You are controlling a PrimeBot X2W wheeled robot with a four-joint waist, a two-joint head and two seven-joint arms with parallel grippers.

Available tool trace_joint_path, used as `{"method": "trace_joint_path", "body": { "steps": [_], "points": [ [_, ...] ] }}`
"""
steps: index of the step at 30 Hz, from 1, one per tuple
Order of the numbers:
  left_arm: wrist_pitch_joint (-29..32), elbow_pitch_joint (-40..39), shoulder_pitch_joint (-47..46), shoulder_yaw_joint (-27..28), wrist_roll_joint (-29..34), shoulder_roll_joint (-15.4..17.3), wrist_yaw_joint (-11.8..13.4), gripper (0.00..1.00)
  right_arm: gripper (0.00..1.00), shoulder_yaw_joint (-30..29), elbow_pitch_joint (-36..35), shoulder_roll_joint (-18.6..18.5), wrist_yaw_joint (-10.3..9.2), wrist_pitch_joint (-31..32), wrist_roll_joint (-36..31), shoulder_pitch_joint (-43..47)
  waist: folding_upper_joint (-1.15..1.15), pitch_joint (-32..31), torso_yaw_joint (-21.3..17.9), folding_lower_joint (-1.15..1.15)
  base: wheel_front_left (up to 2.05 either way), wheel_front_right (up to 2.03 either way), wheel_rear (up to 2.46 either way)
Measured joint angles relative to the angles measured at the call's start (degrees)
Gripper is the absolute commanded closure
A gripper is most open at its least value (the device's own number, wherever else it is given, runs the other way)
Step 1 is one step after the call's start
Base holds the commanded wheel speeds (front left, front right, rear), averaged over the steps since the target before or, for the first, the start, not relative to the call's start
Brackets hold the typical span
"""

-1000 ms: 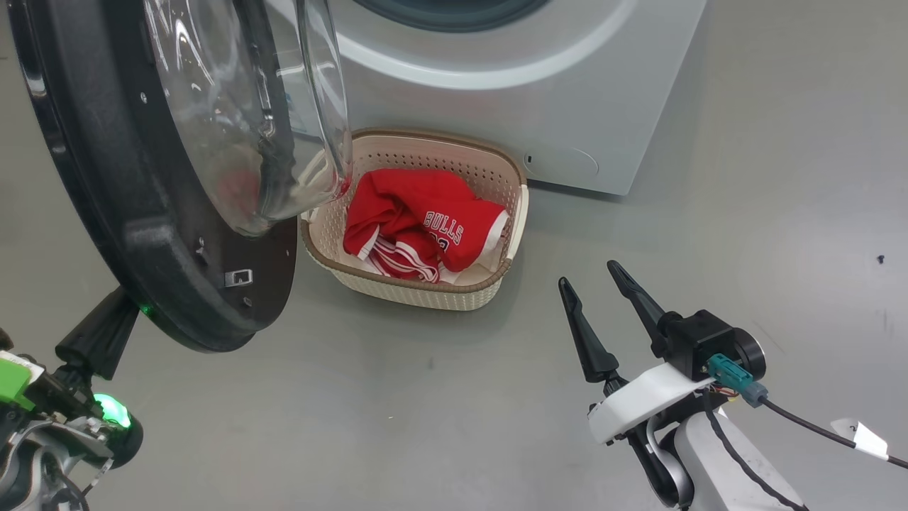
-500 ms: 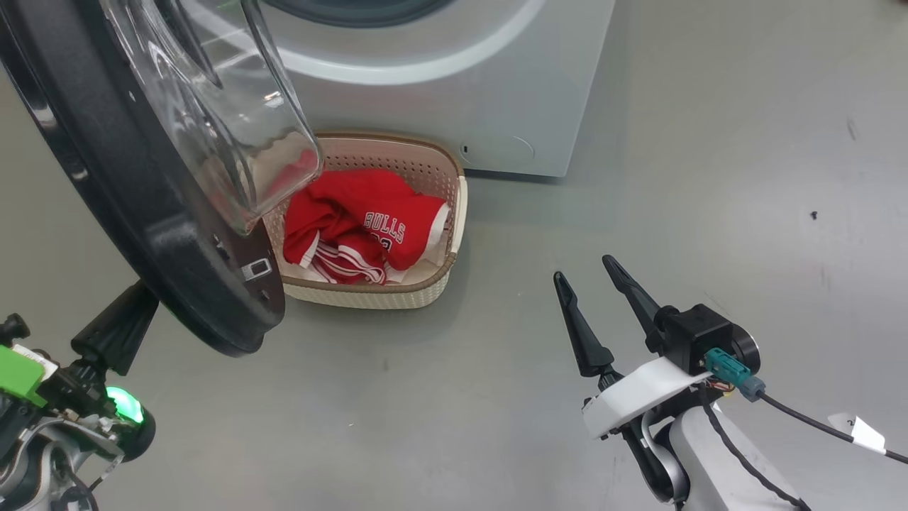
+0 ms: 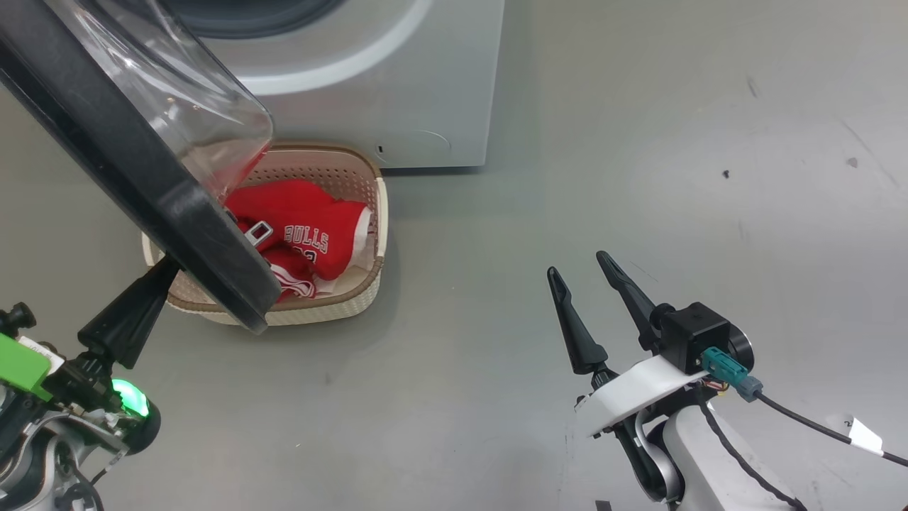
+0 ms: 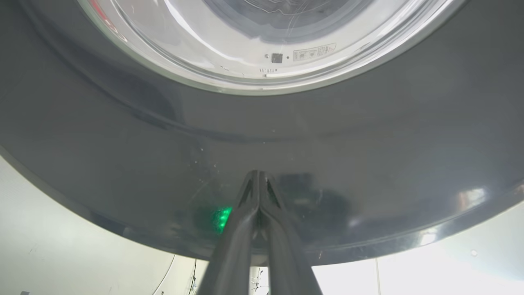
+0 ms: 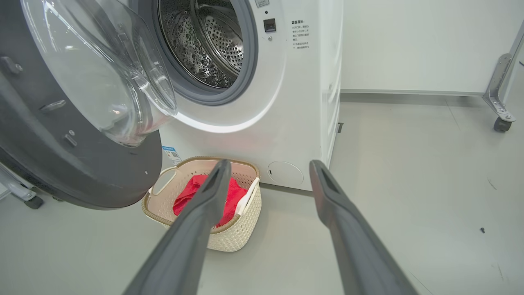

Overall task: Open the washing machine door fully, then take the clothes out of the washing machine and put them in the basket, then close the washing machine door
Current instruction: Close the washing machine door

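Note:
The washing machine door (image 3: 142, 191), black-rimmed with a clear glass bowl (image 3: 177, 92), stands half open and hangs over the basket's left side. My left gripper (image 3: 159, 273) is shut, its tips (image 4: 258, 175) pressed against the door's glossy outer face (image 4: 368, 155). The white washing machine (image 3: 397, 92) shows its bare steel drum (image 5: 204, 41). In front of it on the floor, the cream basket (image 3: 355, 298) holds the clothes (image 3: 305, 227), a red BULLS jersey. My right gripper (image 3: 578, 264) hovers open and holds nothing, to the right of the basket (image 5: 233, 237).
Grey floor stretches to the right of the machine. A metal frame leg on a caster (image 5: 501, 119) stands at the far right near the back wall, and another caster (image 5: 30, 200) sits behind the door. A cable with a white tag (image 3: 858, 434) trails from my right arm.
The head camera has turned, shifting the scene left. The door has swung toward the machine and now covers more of the basket, with my shut left gripper following against its outer face.

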Motion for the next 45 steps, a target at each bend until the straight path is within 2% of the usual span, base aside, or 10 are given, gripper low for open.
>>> {"method": "trace_joint_path", "body": {
  "steps": [5, 18, 25, 34, 45],
  "points": [
    [-0.6, -0.9, 0.0, 0.0, 0.2, -0.1, 0.4, 1.00, 0.00, -0.3, -1.0, 0.0, -0.78, 0.0, 0.5, 0.0, 0.00, 0.6, -3.3, 0.00, 0.00, 0.00, 0.00],
    [-4.7, -0.4, -2.9, 0.2, 1.0, -1.5, 1.0, 1.00, 0.00, 0.1, -2.6, 0.2, -1.32, 0.0, 2.5, -0.9, 0.00, 2.4, -11.1, 0.00, 0.00, 0.00, 0.00],
    [-9.9, 1.8, -4.5, 3.6, 1.6, -2.6, 1.5, 1.00, 0.00, 0.2, -2.8, 0.2, -1.85, 0.0, 2.8, -1.0, 0.00, 2.8, -14.2, 0.00, 0.00, 0.00, 0.00],
    [-13.2, 3.2, -8.0, 4.5, 2.2, -3.9, 1.5, 1.00, 0.00, 0.3, -3.3, 0.2, -2.38, 0.0, 3.1, -0.9, 0.00, 3.1, -17.1, 0.00, 0.00, 0.00, 0.00],
    [-17.5, 6.0, -12.5, 3.7, 3.2, -5.1, 1.4, 1.00, 0.00, 0.2, -3.7, 0.3, -2.82, 0.0, 3.1, -0.9, 0.00, 3.2, -18.2, 0.00, 0.00, 0.00, 0.00]
  ]
}}
